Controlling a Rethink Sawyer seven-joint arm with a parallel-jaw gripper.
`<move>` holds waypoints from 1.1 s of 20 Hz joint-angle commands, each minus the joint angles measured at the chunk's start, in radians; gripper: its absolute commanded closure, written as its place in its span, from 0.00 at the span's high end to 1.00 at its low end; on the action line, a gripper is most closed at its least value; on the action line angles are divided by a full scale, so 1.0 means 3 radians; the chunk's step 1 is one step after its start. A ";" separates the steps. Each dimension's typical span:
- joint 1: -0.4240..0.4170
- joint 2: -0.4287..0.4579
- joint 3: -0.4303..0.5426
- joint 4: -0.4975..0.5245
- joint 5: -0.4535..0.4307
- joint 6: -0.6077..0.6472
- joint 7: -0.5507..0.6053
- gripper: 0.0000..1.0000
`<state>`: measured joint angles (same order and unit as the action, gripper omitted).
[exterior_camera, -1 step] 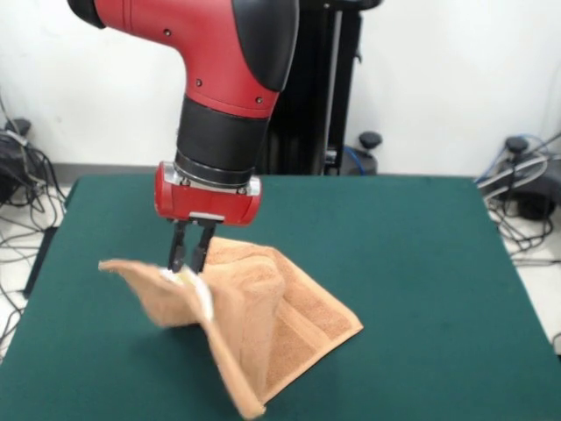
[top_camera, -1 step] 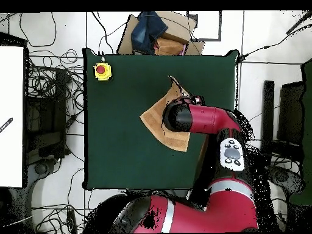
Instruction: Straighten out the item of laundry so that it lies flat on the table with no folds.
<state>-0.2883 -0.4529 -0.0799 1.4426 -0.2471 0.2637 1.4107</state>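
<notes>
The front view shows the gripper [exterior_camera, -1 step: 190, 263] with its two dark fingers [exterior_camera, -1 step: 178, 250] drawn close together, pinching the towel [exterior_camera, -1 step: 263, 320] at a raised edge beside a small white label [exterior_camera, -1 step: 200, 294]; the overhead view hides that grasp under the red arm [top_camera, -1 step: 204, 119] and shows only tan cloth poking out on either side of it. Only the overhead view shows a yellow box with a red button [top_camera, -1 step: 102, 71] standing near one corner of the table [top_camera, -1 step: 122, 152], well apart from the towel. The single tan-orange terry towel is bunched and tented, one corner lifted clear of the green top and hanging in a drooping flap, the rest draped down with a woven band visible along its lower part. It lies toward the middle of the table.
</notes>
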 commanded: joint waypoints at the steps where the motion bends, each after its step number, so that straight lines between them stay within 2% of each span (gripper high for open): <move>1: -0.0033 0.0022 -0.0036 0.0220 0.0125 -0.0080 0.0763 1.00; 10: -0.0056 0.0018 -0.0010 0.0231 0.0131 -0.0072 0.0751 1.00; 11: -0.0056 0.0019 -0.0012 0.0232 0.0134 -0.0066 0.0755 0.00; 22: -0.0025 0.0093 -0.0011 0.0221 0.0129 -0.0195 0.0808 0.00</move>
<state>-0.3080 -0.4519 -0.0799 1.4428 -0.2448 0.2593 1.4107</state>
